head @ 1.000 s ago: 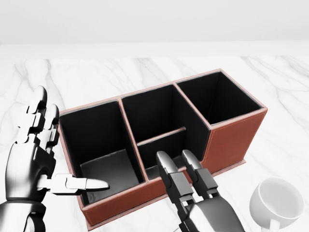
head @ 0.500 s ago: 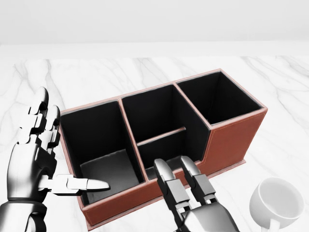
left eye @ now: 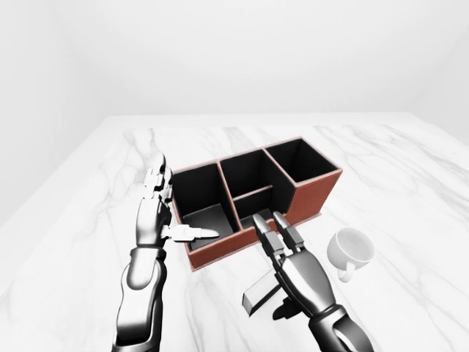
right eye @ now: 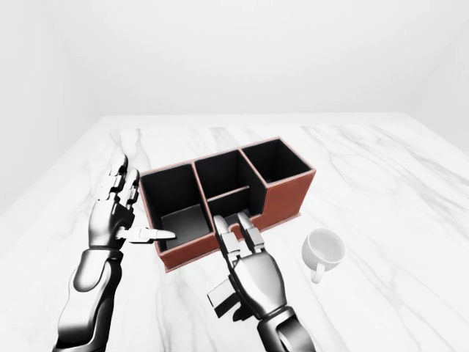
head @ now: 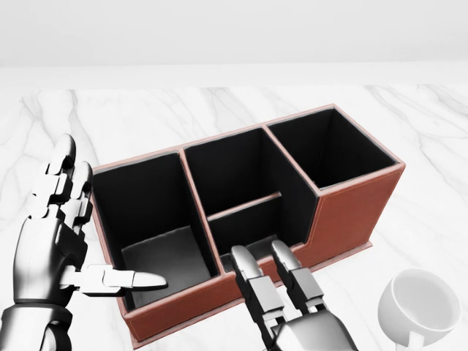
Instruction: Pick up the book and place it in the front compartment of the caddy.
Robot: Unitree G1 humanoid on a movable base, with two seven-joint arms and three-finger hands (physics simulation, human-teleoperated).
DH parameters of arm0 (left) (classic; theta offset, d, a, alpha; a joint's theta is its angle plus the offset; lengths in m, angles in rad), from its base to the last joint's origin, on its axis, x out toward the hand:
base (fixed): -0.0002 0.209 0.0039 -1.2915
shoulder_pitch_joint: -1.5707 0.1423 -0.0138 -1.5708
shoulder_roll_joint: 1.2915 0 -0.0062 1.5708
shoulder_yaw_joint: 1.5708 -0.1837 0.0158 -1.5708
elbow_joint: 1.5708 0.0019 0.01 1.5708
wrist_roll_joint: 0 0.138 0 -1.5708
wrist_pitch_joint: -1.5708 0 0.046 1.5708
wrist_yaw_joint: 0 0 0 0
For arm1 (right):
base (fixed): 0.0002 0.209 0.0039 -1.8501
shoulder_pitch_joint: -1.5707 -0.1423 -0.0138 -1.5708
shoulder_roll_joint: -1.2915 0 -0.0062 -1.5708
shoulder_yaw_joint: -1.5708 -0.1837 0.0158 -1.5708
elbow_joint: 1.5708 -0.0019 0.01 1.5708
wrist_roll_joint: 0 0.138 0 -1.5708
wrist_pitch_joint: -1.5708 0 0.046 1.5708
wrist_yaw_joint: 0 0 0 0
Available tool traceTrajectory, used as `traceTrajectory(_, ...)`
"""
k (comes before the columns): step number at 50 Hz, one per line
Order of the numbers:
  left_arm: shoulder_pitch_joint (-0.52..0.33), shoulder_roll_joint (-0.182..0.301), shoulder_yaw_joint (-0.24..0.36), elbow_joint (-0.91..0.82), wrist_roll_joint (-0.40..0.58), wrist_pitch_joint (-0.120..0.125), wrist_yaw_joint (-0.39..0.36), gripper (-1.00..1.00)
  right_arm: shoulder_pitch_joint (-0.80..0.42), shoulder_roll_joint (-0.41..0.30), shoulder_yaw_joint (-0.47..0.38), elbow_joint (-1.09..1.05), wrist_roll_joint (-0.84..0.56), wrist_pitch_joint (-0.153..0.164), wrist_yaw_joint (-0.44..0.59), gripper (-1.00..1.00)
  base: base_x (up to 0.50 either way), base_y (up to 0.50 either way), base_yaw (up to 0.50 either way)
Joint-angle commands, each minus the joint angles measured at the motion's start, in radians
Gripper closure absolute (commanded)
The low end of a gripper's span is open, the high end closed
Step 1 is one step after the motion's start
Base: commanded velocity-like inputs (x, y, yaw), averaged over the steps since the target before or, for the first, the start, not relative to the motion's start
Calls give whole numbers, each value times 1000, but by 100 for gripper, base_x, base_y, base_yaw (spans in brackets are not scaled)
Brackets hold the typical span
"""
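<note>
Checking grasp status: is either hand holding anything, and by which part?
The right hand appears to hold a gray book from above; the exact contact is hidden. The left hand is open, holding nothing.

You see a caddy (head: 351, 212) whose outer walls look like reddish-brown leather with a pale stitched rim, and whose lining is matt black. The desk (left eye: 410, 161) under it is glossy white marble with grey veins. Right of the caddy, the cup (left eye: 352, 248) looks like smooth white ceramic. Your left hand (head: 51, 241) is white and black and your right hand (left eye: 297, 264) dark grey and black; both look like smooth plastic.
</note>
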Motion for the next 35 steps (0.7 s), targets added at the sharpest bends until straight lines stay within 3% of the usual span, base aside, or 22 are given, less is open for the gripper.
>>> traceTrajectory(1, 0, 0, -1, 5, 3, 0, 0, -100, 2, -3, 3, 12, -1, 0, -10, -100, 0, 0, 0)
traceTrajectory(35, -3, 0, 0, 11, 4, 0, 1, -100, 4, -16, 26, 87, -9, 0, -49, -100, 0, 0, 0)
